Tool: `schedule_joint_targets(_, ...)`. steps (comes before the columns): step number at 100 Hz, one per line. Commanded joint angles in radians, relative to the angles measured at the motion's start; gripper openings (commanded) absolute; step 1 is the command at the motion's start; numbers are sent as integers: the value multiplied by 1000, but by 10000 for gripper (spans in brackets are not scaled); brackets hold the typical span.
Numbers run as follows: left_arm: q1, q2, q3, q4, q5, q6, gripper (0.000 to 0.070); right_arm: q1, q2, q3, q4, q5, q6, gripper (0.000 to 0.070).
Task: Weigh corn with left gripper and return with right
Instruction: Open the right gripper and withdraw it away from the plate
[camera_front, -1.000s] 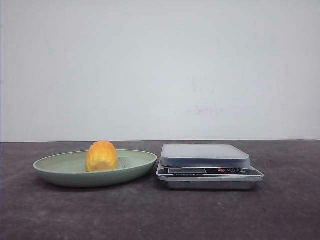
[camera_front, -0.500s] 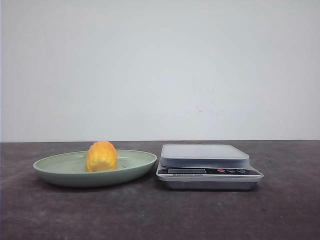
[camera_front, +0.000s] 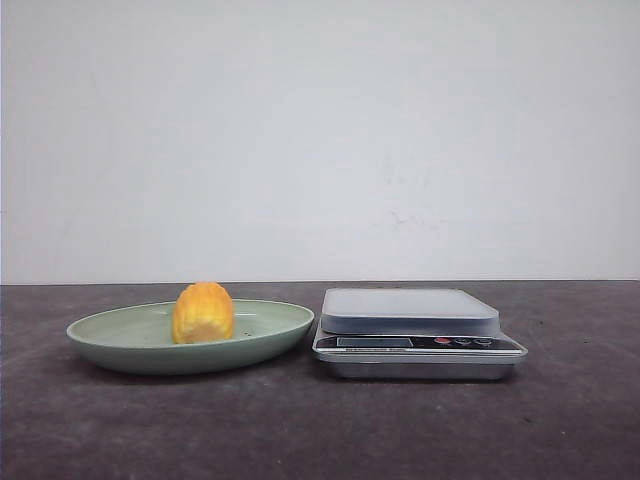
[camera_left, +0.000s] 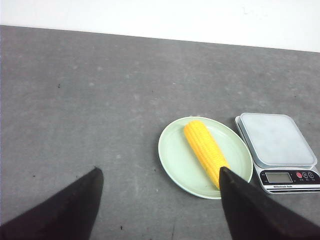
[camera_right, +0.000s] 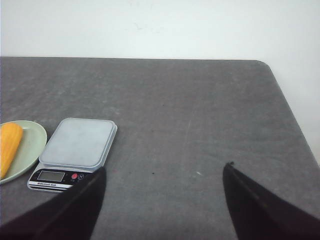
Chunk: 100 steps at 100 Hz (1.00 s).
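Grey table (camera_front: 320, 430), corn (camera_front: 203, 313) in green plate (camera_front: 120, 345), both end effectors (camera_left: 160, 200) (camera_right: 162, 200) spread apart

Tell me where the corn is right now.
In the front view the corn lies on the green plate at the left of the table, with the scale just to the plate's right; neither gripper touches it.

One corn (camera_left: 206, 148) lies on one green plate (camera_left: 172, 159). One scale (camera_left: 278, 146) sits on one desk (camera_left: 90, 110). Two black hands appear, the left hand (camera_left: 159, 200) and the right hand (camera_right: 164, 200).
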Motion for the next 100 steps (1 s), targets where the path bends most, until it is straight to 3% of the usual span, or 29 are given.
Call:
schedule_joint_targets(1,-12,0,10,3,-6,-4,434,3,0,15,16,0,14,451)
schedule_joint_targets(8,-12,0,10,-3,-6,-4,430,3,0,15,15,0,14,450)
schedule_joint_targets(11,-12,1,10,-6,-6,-4,397,3,0,15,15,0,14,415)
schedule_joint_targets(14,-12,1,10,-11,-6,-4,292,3,0,15,15,0,14,300)
schedule_joint_targets(17,-12,1,10,-16,-6,-3,121,3,0,15,15,0,14,94)
schedule_joint_targets(19,-12,1,10,-18,-6,-3,0,3,0,15,15,0,14,5)
schedule_joint_targets(20,-12,0,10,-19,-6,-3,0,3,0,15,15,0,13,0)
schedule_joint_targets(23,-12,0,10,-18,-7,-2,21,3,0,15,16,1,11,19)
schedule_joint_targets(100,-12,1,10,-55,-6,-3,0,3,0,16,12,1,16,12)
